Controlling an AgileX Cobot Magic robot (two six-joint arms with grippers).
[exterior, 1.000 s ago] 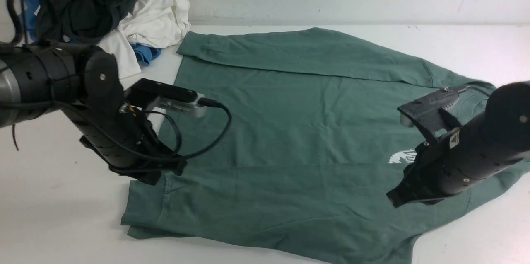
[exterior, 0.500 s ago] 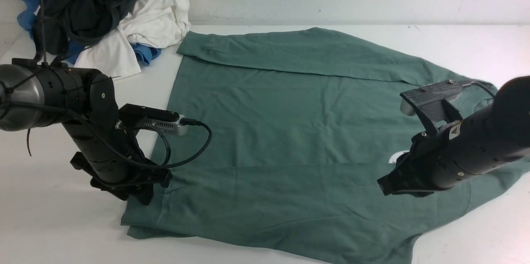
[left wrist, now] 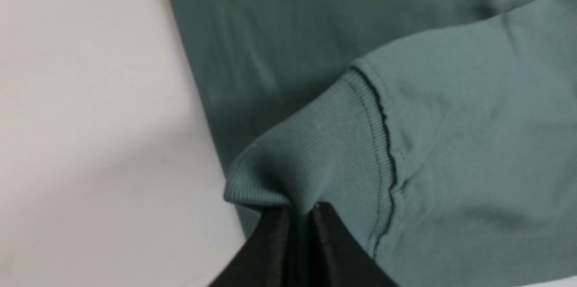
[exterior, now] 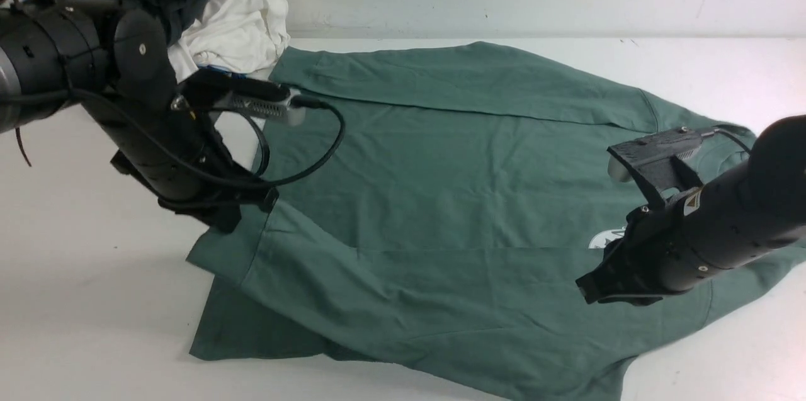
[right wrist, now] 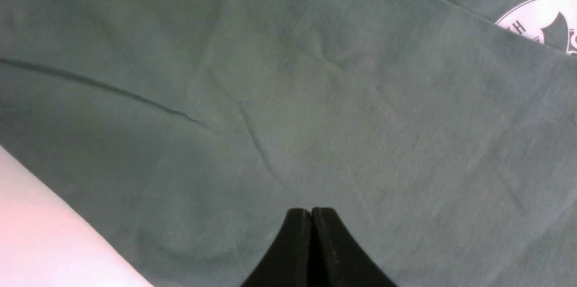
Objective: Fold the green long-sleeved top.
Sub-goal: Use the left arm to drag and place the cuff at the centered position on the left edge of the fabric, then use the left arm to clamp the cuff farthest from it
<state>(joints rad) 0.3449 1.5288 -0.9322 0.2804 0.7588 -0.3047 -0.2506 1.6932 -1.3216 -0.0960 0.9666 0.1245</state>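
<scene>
Spread across the frame's centre, the green long-sleeved top (exterior: 441,199) is barely folded: the left gripper (left wrist: 299,209) pinches its lifted cuff (left wrist: 311,156) at centre left, the right gripper (right wrist: 311,213) hangs pressed together, empty, and body folds remain.

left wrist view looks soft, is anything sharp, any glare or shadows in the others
Left wrist view: ribbed cuff of the green top fairly sharp, table soft and shadowed, left gripper dark, detail lost. Right wrist view: weave and white print crisp, pinkish cast on the table corner. Front view: even light, no hard glare, soft shadow under the left arm.
</scene>
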